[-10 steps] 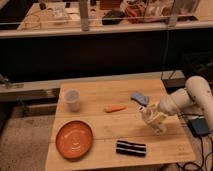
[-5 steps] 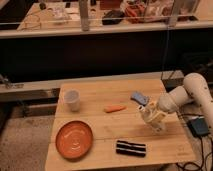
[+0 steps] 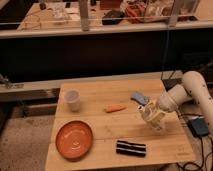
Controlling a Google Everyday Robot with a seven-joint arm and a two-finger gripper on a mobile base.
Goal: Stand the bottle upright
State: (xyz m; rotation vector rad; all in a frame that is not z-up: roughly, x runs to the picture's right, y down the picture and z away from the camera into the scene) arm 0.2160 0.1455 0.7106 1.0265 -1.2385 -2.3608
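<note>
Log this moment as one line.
claw shut on bottle, table right side | bottle tilted, not yet upright | cup, plate left

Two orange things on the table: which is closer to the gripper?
The small orange carrot-shaped piece at the middle of the wooden table. The gripper is low over its right side; the round orange plate lies farther off, front-left.

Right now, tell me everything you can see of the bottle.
The bottle is small, slim and whitish, plastic by its look. It sits tilted, not upright, over the right side of the table, clamped in the shut tool on the arm. Its cap cannot be made out, nor whether its lower end touches the wood. The blue object behind it lies apart.
</note>
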